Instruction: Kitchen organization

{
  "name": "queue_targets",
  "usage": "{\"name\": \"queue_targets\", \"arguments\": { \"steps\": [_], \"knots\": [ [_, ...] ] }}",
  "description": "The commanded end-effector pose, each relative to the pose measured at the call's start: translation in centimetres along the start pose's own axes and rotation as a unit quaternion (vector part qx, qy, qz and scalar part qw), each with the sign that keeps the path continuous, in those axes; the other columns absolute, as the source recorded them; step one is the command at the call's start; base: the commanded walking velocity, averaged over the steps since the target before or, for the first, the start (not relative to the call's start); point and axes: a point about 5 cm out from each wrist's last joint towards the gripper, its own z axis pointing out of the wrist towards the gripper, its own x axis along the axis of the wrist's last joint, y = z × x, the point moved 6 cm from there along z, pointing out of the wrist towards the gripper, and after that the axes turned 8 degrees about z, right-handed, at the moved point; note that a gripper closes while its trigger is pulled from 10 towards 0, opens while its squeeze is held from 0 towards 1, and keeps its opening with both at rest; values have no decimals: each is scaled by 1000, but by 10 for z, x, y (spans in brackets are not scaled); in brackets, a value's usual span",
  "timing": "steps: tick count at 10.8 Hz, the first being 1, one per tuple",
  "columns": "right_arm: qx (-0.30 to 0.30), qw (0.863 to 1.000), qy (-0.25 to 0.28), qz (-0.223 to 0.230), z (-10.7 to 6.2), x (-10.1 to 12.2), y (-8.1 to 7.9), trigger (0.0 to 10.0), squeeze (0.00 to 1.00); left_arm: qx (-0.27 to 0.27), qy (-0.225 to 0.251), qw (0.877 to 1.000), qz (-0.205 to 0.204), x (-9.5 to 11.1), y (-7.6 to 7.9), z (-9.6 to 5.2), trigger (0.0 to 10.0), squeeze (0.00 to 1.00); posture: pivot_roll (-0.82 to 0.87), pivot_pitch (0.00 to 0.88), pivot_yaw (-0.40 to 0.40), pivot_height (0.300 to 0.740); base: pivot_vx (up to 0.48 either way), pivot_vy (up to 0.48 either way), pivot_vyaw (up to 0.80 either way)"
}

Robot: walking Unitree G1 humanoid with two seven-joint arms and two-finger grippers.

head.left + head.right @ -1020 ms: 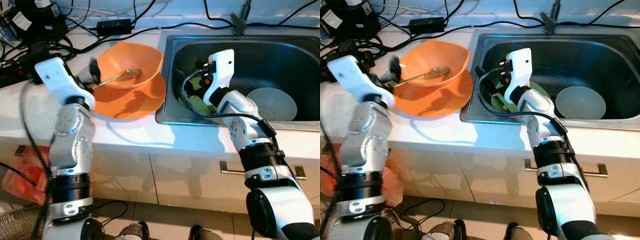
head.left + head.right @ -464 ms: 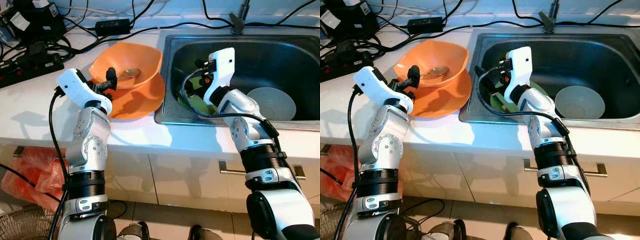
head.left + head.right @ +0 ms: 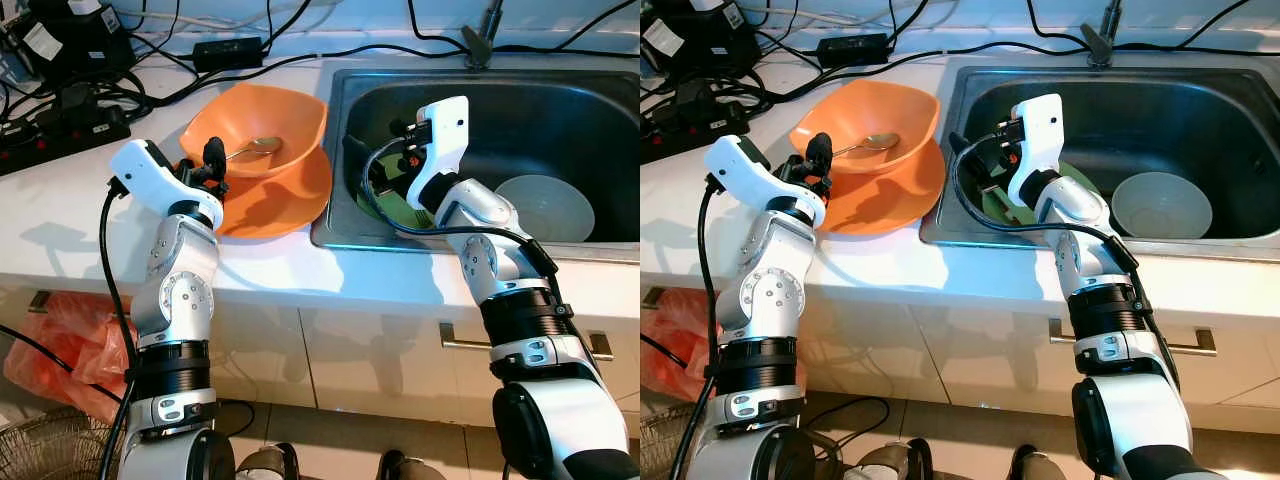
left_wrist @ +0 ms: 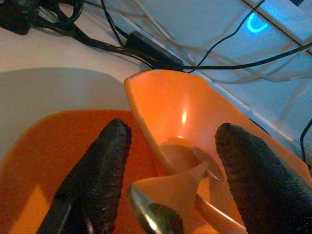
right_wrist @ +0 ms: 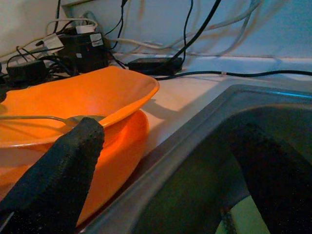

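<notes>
At upper left of the left eye view, a thin metal spoon lies across a glossy orange plastic bowl. Left gripper, jaws apart, straddles its handle end. Light, stiff, probably slippery; pinch the handle. Right gripper hovers spread over the steel sink.

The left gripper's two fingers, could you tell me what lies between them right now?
In the left wrist view, the spoon handle's end and the orange bowl rim lie between the open left gripper fingers; the orange plate sits beneath.
</notes>
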Motion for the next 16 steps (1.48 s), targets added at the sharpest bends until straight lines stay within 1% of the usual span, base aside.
{"name": "queue_targets", "arguments": {
  "steps": [1,3,4,7,9,10,11,12,13,14,15,16],
  "knots": [
    [-1,1000,2,1,-2,0,-1,10000,561,-7,12,1000,-9,8,3,2,0,0,45,140,93,740,0,0,0],
    [0,1000,1,1,-2,0,-1,10000,557,-12,15,1000,-20,10,4,2,0,0,46,140,91,740,0,0,0],
    [0,1000,0,1,-2,-1,-1,10000,576,-11,14,1000,-26,9,4,2,0,0,47,139,91,740,0,0,0],
    [-5,1000,-1,4,-4,-1,3,10000,569,-13,13,999,-36,10,4,4,0,0,45,137,92,740,0,0,0],
    [-4,1000,-1,5,-4,-1,1,10000,565,-16,15,999,-42,12,6,4,0,0,48,137,91,740,0,0,0],
    [-3,1000,-1,5,-4,-1,1,10000,561,-17,17,999,-41,14,3,4,0,0,51,137,91,740,0,0,0],
    [-6,1000,0,12,-4,-2,3,10000,565,-4,20,999,-41,15,-7,5,0,0,49,137,92,740,0,0,0],
    [-12,1000,3,28,-4,-1,6,10000,561,-7,27,999,-44,20,-8,5,0,0,51,136,92,740,0,0,0],
    [-14,999,4,32,-4,0,7,10000,557,-15,33,998,-50,26,-6,4,0,0,51,133,91,740,0,0,0],
    [-13,999,5,34,-4,0,7,10000,557,-20,45,998,-45,33,-4,3,0,0,51,132,91,740,0,0,0],
    [-15,999,6,35,-4,1,8,10000,557,-22,60,998,-28,41,-4,2,0,0,50,130,91,740,0,0,0],
    [-15,999,7,36,-4,2,9,10000,553,-25,62,997,-33,45,-2,0,0,0,53,127,91,740,0,0,0]
  ]
}}
